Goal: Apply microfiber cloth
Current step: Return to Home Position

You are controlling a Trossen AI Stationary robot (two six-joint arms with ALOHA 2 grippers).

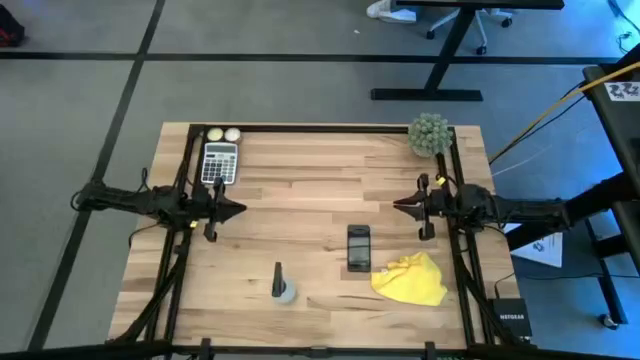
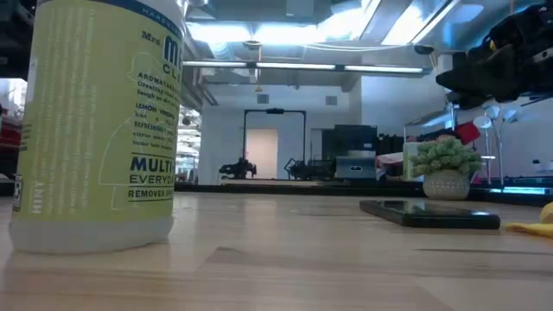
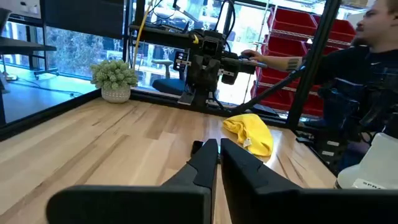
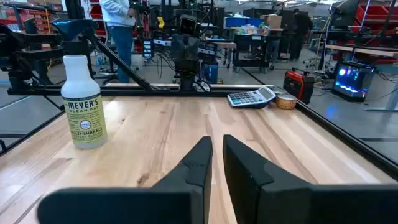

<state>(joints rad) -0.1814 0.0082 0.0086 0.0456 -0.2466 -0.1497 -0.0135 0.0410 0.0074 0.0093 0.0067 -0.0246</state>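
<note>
Cloth: I am seeing the cloth [image 1: 410, 281] lying crumpled on the table [image 1: 300, 180], just beside the phone [image 1: 358, 247], off the phone's corner on the right arm's side. I cannot tell whether the two are touching.
Phone: it is lying flat, dark face up, with nothing resting on it.
Left gripper: the left gripper [image 1: 236, 209] is hanging above the table well away from the phone, on the side opposite the cloth, and is pointing across towards the phone's side. Its jaws are sitting together with only a thin slit between them, and they are holding nothing.
Right gripper: the right gripper [image 1: 398, 204] is hovering near the phone, on the cloth's side, and is touching neither. Its jaws are likewise sitting together and empty.
Bottle: the bottle [image 1: 283, 287] is standing upright, apart from the phone on the left arm's side.
Calculator: the calculator [image 1: 220, 162] is lying well apart from the phone, past the left gripper.
Plant: the plant [image 1: 429, 134] is sitting at the table corner beyond the right gripper from the phone.
</note>
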